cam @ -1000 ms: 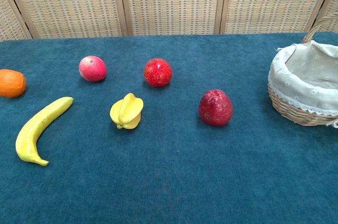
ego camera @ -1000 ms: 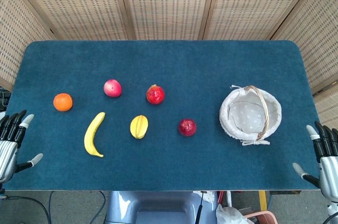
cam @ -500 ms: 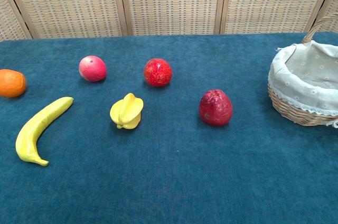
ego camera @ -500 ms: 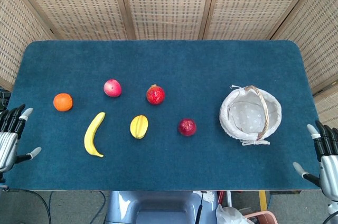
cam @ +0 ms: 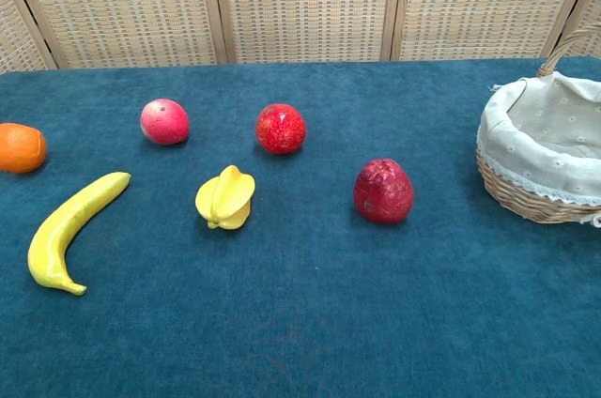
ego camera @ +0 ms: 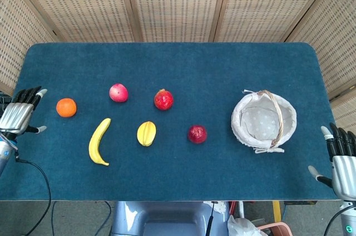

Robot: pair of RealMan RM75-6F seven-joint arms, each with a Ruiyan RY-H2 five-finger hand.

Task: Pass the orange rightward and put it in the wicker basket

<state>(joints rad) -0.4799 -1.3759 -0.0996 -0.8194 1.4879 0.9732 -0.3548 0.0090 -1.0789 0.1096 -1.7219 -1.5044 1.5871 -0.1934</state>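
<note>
The orange (ego camera: 66,107) lies on the blue table at the far left; the chest view shows the orange (cam: 20,147) at its left edge. My left hand (ego camera: 21,114) hovers at the table's left edge, a short way left of the orange, fingers spread and holding nothing. The wicker basket (ego camera: 287,107) with a white cloth lining stands at the right, and the chest view cuts off the basket (cam: 526,193) at its right edge. My right hand (ego camera: 340,158) is off the table's front right corner, open and empty. Neither hand shows in the chest view.
Between orange and basket lie a pink apple (ego camera: 118,92), a red pomegranate (ego camera: 163,99), a banana (ego camera: 98,141), a yellow starfruit (ego camera: 146,133) and a dark red fruit (ego camera: 197,133). Woven screens stand behind the table (ego camera: 183,63).
My left hand has moved from the front left corner along the left edge toward the orange. My right hand has barely shifted. The fruit and basket have not moved.
</note>
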